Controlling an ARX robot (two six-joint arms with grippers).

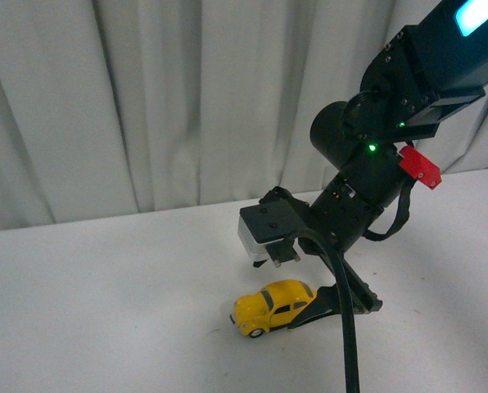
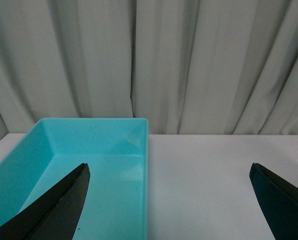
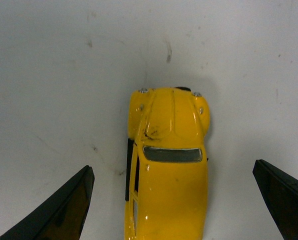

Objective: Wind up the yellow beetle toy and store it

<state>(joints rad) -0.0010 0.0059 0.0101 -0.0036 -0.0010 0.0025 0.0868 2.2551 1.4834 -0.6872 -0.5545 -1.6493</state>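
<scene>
While right claw [image 3: 171, 165] gapes, 1 yellow beetle toy [image 1: 270, 308]

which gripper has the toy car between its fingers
The right gripper: its open fingers straddle the yellow toy car. The left gripper is open on nothing, facing a blue bin.

Setting: a staged robot test bench, lab-like. Plain white tabletop [image 1: 105, 311], faintly scuffed in the right wrist view. Pale grey curtain [image 1: 146, 98] hangs as a backdrop and closes off the room behind. Black robot arm [image 1: 428, 61] with green indicator lights lit. One turquoise plastic bin [image 2: 94, 137] on the table.
</scene>
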